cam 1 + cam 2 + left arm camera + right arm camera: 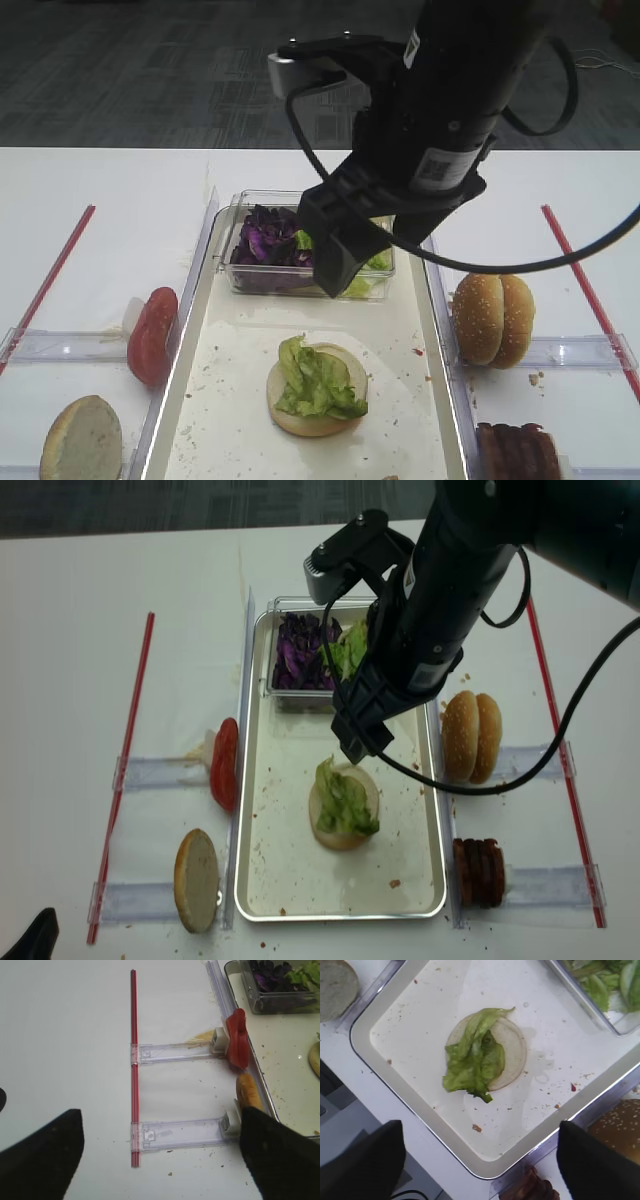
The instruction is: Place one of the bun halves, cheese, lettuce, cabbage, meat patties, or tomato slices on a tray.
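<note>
On the cream tray lies a bun half cut face up, with a lettuce leaf draped over it. My right gripper hangs open above the tray's far part. In the right wrist view the leaf and bun half lie ahead of the empty right gripper. Tomato slices stand left of the tray, with a bun half nearer. Two bun halves and meat patties sit to the right. My left gripper is open over bare table. No cheese is in view.
A clear box at the tray's far end holds purple cabbage and more lettuce. Clear plastic holders and red strips lie on the white table on both sides of the tray.
</note>
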Available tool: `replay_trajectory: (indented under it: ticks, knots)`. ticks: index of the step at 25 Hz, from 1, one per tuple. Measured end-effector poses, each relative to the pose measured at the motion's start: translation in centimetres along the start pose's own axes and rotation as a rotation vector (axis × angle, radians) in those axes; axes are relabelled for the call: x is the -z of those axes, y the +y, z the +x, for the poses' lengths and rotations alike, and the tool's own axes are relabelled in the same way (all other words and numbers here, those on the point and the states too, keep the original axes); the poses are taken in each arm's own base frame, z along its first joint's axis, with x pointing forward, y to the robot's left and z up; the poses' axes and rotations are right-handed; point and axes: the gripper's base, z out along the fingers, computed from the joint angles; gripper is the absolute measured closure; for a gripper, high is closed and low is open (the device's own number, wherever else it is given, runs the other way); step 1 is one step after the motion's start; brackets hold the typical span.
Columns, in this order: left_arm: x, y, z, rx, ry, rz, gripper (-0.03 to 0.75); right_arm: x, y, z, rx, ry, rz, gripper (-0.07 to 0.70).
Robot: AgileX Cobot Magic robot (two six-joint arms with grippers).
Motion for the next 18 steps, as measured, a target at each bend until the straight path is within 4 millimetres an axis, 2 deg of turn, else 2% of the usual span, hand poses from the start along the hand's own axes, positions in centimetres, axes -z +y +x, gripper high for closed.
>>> replay_trajectory:
  ticks: [2,4,8,13,15,18]
  knots:
    - [0.0,0.0,0.0,0.0,0.0,0.0,0.099,0.2,-1.0,0.0,-0.039,-0.009,0.014,-0.013]
    - [0.0,0.0,0.0,0.0,0.0,0.0,0.099,0.5,-2.8,0.2,-0.099,-0.02,0.031,-0.013]
    - [0.0,0.0,0.0,0.0,0.0,0.0,0.099,2.1,-9.6,1.8,-0.302,-0.05,0.106,-0.013]
    - [0.0,0.0,0.0,0.0,0.0,0.0,0.099,4.5,-18.4,6.9,-0.608,-0.042,0.216,-0.013]
    - [0.0,0.0,0.0,0.0,0.0,0.0,0.099,4.8,-20.1,8.2,-0.678,-0.033,0.222,-0.013]
    - [0.0,0.0,0.0,0.0,0.0,0.0,0.099,4.9,-20.5,8.7,-0.703,-0.028,0.227,-0.014]
